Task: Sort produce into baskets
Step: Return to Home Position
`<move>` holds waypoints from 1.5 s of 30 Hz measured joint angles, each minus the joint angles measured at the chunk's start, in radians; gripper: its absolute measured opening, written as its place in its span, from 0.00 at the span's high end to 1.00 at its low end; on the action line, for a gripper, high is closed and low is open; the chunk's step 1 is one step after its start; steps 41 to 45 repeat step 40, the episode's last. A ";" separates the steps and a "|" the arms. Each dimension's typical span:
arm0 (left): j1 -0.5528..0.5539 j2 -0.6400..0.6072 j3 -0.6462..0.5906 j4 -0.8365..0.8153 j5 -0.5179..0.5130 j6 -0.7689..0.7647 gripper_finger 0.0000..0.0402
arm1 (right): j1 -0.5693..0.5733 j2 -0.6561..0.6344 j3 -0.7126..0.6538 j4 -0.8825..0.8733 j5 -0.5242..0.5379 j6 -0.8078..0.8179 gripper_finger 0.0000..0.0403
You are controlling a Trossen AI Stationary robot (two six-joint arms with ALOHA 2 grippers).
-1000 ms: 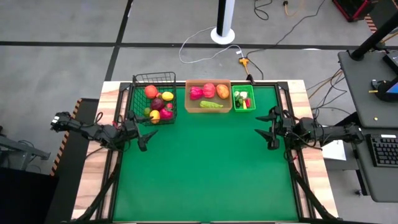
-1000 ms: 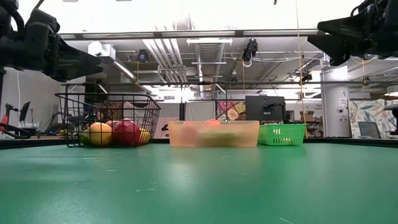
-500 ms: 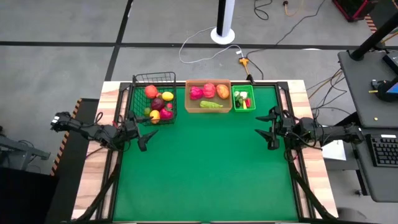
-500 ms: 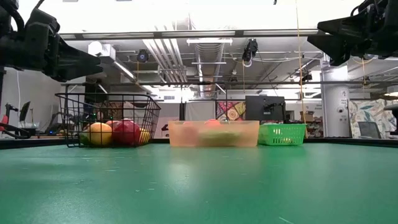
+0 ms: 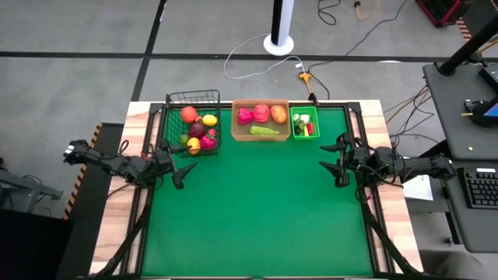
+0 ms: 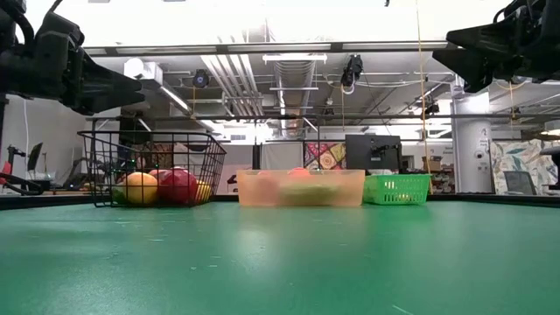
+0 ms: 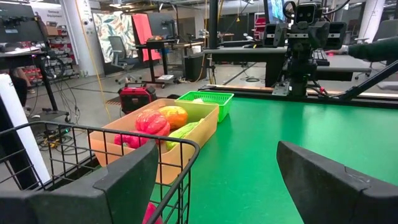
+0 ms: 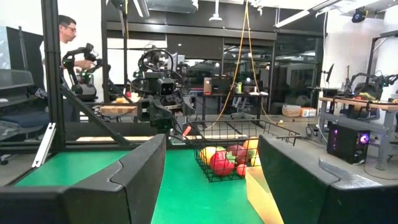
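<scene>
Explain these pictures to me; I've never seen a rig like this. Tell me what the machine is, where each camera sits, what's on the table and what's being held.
The machine is a two-armed robot working at a green table. One picture looks straight down from above. One looks level across the tabletop. The other two come from cameras on the arms' wrists, looking out past each arm's own dark fingers.

Along one edge stand a black wire basket, a tan tray and a small green bin, each holding toy produce.

The left gripper hovers beside the basket, and the right gripper hovers at the opposite side. Both are open and hold nothing.
</scene>
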 joint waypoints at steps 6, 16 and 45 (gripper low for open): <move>0.000 0.000 0.000 0.000 0.000 0.000 0.23 | 0.000 0.000 0.000 0.000 0.000 0.000 0.36; 0.000 0.000 0.000 0.000 0.000 0.000 0.23 | 0.000 0.000 0.000 0.000 0.000 0.000 0.37; 0.000 0.000 0.000 0.000 0.000 0.000 0.23 | 0.000 0.000 0.000 0.000 0.000 0.000 0.35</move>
